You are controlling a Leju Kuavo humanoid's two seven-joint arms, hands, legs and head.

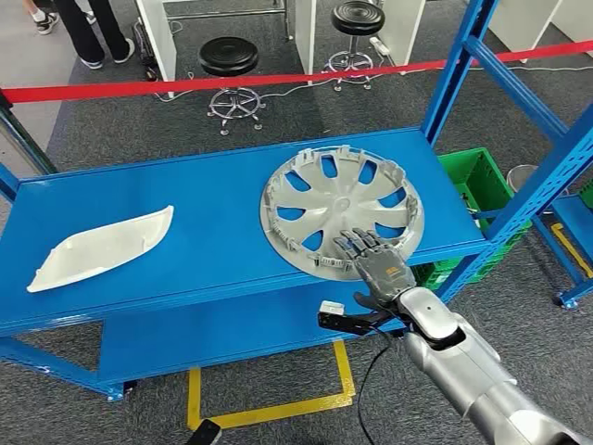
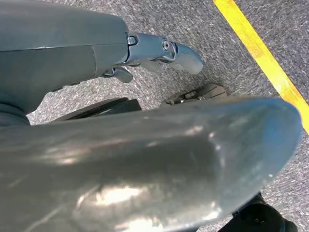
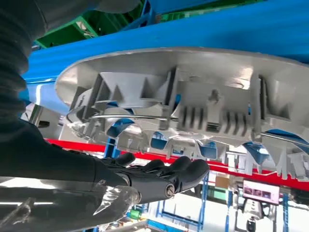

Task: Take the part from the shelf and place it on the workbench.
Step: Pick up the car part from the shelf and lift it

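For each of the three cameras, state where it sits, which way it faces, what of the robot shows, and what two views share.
Head view: high on the body, facing forward and down at the blue shelf holding the hubcap and a white trim part; right hand and silver arm show.
Left wrist view: behind the left hand, facing the grey carpet.
Right wrist view: behind the right hand, facing the hubcap's ribbed side at close range.
Shared: head and right wrist views both show hubcap and right hand.
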